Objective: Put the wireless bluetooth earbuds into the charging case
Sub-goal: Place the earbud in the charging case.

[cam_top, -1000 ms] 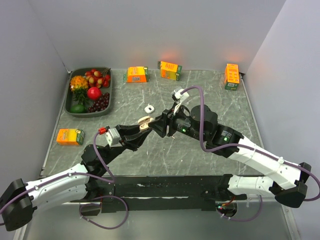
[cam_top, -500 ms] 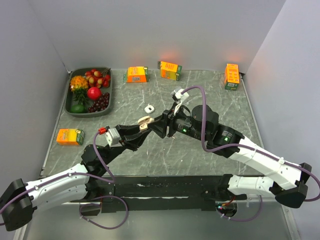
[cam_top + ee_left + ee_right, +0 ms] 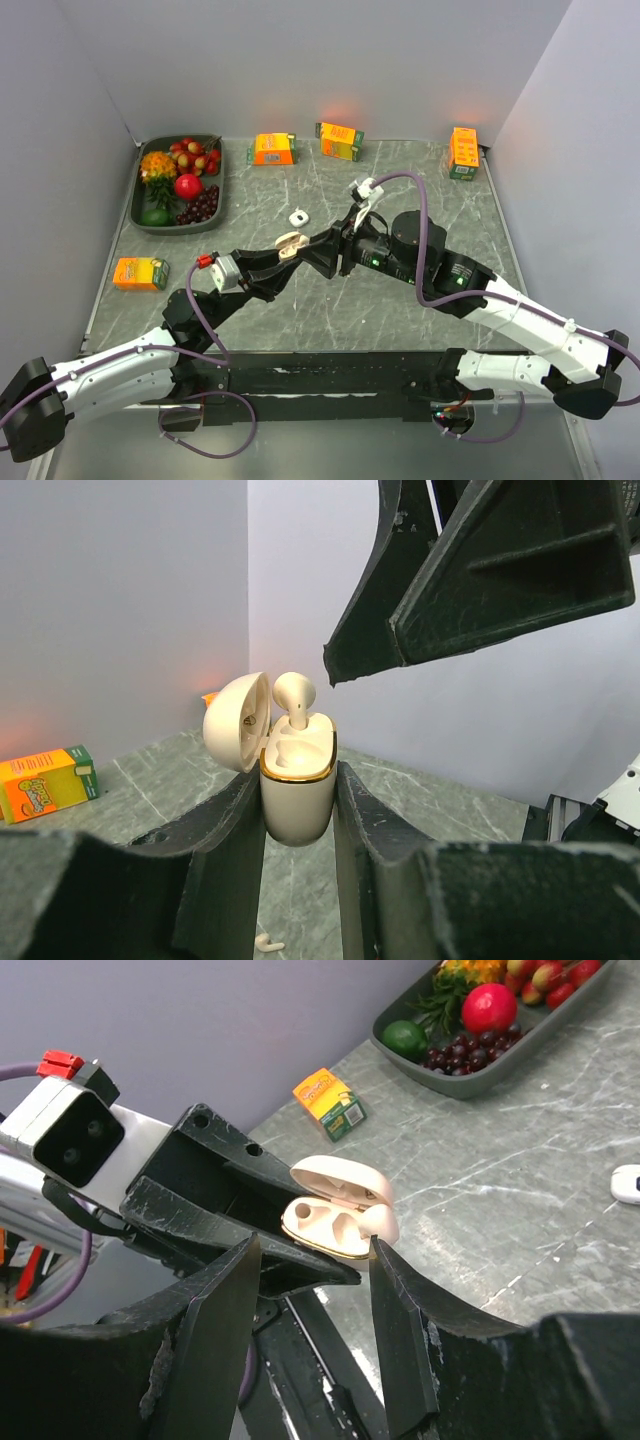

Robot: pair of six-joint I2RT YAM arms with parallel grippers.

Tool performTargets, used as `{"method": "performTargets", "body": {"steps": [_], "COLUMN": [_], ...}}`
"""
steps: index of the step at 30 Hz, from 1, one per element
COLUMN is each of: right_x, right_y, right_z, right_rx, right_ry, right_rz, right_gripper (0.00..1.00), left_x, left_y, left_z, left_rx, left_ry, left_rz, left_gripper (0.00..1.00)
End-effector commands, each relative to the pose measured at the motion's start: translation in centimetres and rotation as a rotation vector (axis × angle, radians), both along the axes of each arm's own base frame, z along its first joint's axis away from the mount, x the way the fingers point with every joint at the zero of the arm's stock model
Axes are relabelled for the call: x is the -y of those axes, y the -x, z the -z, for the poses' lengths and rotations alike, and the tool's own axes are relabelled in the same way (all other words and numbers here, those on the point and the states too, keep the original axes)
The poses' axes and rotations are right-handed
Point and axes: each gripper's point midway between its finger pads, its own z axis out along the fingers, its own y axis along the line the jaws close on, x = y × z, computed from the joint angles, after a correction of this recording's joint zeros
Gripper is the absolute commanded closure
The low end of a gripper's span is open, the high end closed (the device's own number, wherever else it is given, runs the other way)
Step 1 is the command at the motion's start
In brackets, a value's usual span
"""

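My left gripper (image 3: pixel 298 780) is shut on the beige charging case (image 3: pixel 297 800) and holds it upright above the table with its lid (image 3: pixel 237 721) swung open. One white earbud (image 3: pixel 293 692) stands in the far slot, its head poking out; the near slot shows empty. A second earbud (image 3: pixel 265 942) lies on the table below the case. My right gripper (image 3: pixel 313 1250) is open, nothing between its fingers, its tips just short of the case (image 3: pixel 340 1222). From above, the two grippers meet at the case (image 3: pixel 289 243) mid-table.
A grey fruit tray (image 3: pixel 150 195) sits at the back left. Three orange cartons (image 3: pixel 272 149) (image 3: pixel 340 140) (image 3: pixel 463 152) line the back, and another carton (image 3: pixel 140 272) lies at the left. A small white piece with a hole (image 3: pixel 297 216) rests behind the case.
The right arm's wrist has shifted slightly to the right, its open fingers still at the case. The left arm and case have not moved.
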Motion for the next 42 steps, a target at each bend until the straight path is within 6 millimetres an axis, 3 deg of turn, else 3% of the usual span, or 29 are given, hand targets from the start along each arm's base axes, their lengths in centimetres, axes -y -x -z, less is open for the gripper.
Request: {"method": "performTargets", "body": {"steps": [1,7,12,22,42], "right_x": [0.5,2.3,1.6,-0.3,-0.1], "right_y": [0.2,-1.8,-2.4,-1.7,-0.3], "right_z": [-2.7,-3.9,-3.5,-2.5,-1.2], "right_rx": [0.03,0.044,0.018,-0.038,-0.083], "right_ry": [-0.08,-0.086,-0.068,-0.06,-0.06], "right_rz": [0.009,0.106,0.085,-0.007,-0.038], "right_gripper": [0.45,0.41,0.41,0.41,0.4], "left_x": [-0.4,-0.4,-0.3,-0.2,-0.1], "left_y": [0.3,0.5,0.5,0.3,0.0], "left_z": [-2.2,-2.1,-2.0,-2.0,-2.0], "left_rx": [0.031,0.03,0.027,0.025,0.023], "left_ry": [0.061,0.061,0.062,0.058,0.054], "left_rz": [0.002,0.01,0.011,0.009,-0.002], "left_gripper": [0.99,0.99,0.99,0.99,0.99]}}
